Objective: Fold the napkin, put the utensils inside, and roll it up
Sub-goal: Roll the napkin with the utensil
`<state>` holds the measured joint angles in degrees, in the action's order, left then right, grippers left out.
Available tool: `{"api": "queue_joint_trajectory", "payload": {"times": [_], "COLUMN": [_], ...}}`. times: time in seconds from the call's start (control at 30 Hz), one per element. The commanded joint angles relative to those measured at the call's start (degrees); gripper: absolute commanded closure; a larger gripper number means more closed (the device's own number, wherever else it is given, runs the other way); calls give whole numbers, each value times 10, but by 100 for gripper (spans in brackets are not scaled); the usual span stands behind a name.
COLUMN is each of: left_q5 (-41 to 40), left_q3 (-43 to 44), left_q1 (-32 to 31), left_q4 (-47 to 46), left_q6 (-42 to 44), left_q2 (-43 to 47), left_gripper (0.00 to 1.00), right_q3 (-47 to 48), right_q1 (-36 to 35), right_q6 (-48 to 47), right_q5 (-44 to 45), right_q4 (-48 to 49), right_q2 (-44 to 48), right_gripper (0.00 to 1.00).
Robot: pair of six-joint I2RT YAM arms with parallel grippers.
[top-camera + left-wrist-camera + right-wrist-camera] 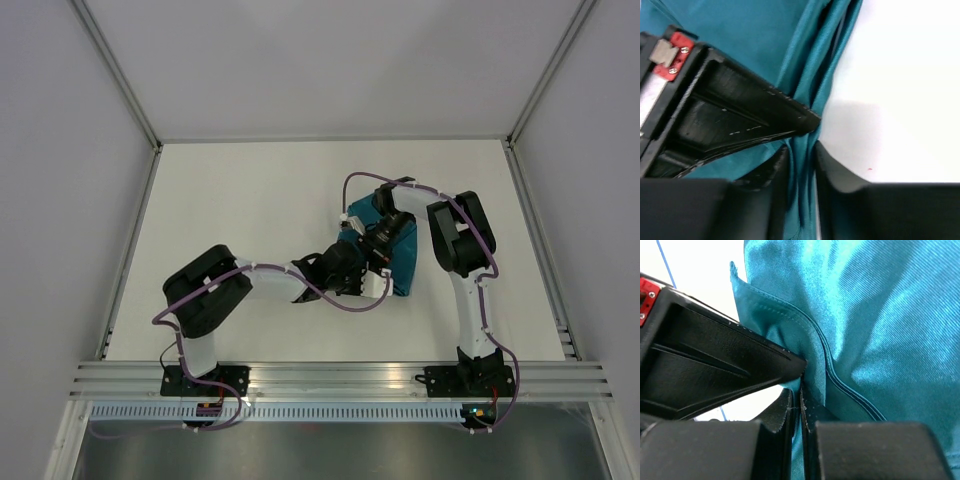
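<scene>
- A dark teal napkin point(402, 265) of soft, shiny cloth lies on the white table point(250, 200), a bit right of the middle.
- It is not flat. It is bunched up, with long folds running side by side along one edge.
- Up close, its thin sewn hem bends in a curve across the cloth.
- From above, part of it is hidden.
</scene>
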<state>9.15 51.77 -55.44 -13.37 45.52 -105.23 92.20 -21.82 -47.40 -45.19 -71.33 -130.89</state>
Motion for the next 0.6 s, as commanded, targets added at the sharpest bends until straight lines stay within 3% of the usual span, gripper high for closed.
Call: {"api": "queue_joint_trajectory", "payload": {"times": [0.0,0.03,0.2,0.33,0.47,0.57], "left_q5": [14,17,32,48,63,76], "left_q3": [22,31,51,60,65,68], "left_q1": [1,1,1,1,2,5], "left_q4": [78,86,117,130,153,163], "left_q6": [-1,-8,-34,-55,-68,-80], "left_q2": [-34,-36,-42,-40,-39,-38], "left_gripper": [71,79,97,98,98,98], "right_q3": [-4,-4,-9,-24,-39,-41], "right_q1": [2,2,4,6,15,29], "right_q6": [-52,-52,-51,-49,-51,-57], "right_q5": [74,74,72,71,64,51], "right_q4": [53,53,59,74,84,77], "right_q2": [-33,-33,-22,8,57,86], "right_gripper": [91,91,89,80,61,55]}}
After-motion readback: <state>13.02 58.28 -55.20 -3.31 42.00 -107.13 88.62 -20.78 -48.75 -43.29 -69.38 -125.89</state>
